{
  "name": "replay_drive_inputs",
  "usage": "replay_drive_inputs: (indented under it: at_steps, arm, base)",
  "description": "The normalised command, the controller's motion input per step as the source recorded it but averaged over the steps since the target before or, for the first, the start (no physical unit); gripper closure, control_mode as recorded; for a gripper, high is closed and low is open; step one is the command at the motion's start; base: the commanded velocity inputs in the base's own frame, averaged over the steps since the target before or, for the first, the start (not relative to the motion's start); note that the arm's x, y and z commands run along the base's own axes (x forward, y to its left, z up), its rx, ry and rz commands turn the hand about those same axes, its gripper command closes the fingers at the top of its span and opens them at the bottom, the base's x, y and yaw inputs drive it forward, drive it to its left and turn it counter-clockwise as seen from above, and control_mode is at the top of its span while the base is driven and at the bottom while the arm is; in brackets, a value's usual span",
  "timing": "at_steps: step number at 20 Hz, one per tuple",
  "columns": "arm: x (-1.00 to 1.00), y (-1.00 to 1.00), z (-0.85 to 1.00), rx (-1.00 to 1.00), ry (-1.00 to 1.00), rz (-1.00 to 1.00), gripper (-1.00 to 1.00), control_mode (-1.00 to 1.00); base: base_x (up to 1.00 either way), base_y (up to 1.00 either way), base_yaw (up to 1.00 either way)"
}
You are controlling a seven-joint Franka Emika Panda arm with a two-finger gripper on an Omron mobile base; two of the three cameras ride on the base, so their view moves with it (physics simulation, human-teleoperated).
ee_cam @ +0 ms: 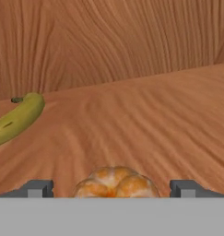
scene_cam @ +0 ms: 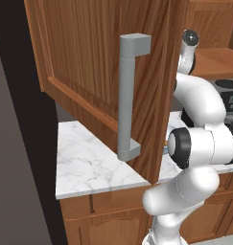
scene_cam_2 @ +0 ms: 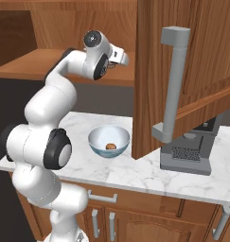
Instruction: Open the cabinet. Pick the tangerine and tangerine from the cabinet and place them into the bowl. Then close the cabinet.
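Observation:
The reddish-brown cabinet stands open, its door (scene_cam: 84,52) swung out toward me with the grey bar handle (scene_cam: 126,95) facing the base. My arm reaches up into the cabinet. On the shelf (ee_cam: 145,120) lies a tangerine (ee_cam: 115,183), right between the fingertips of my gripper (ee_cam: 112,189), which is open with a gap on both sides of the fruit. My gripper (scene_cam_2: 124,58) sits by the door's edge (scene_cam_2: 145,71). The bowl (scene_cam_2: 95,141) stands on the counter below and holds the other tangerine (scene_cam_2: 111,146).
A yellow-green banana (ee_cam: 16,117) lies on the shelf to the left of the tangerine. A grey coffee machine (scene_cam_2: 187,153) stands on the marble counter (scene_cam: 89,162) under the open door. Base cabinets run below the counter.

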Motion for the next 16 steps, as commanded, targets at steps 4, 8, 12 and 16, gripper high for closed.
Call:
replay_drive_inputs:
  at_steps: [4, 8, 12, 16]
  arm:
    - [0.06, 0.0, -0.22, 0.0, 0.0, 0.0, 1.0, -1.0]
    - [0.05, 0.0, -0.13, 0.0, -0.02, 0.0, 1.0, -1.0]
    - [0.0, 0.0, -0.02, 0.0, -0.05, 0.0, 1.0, -1.0]
    - [0.0, 0.0, 0.0, 0.0, 0.0, 0.0, 1.0, -1.0]
  base:
    - [0.0, 0.0, 0.0]
    - [0.0, 0.0, 0.0]
    - [0.0, 0.0, 0.0]
    - [0.0, 0.0, 0.0]
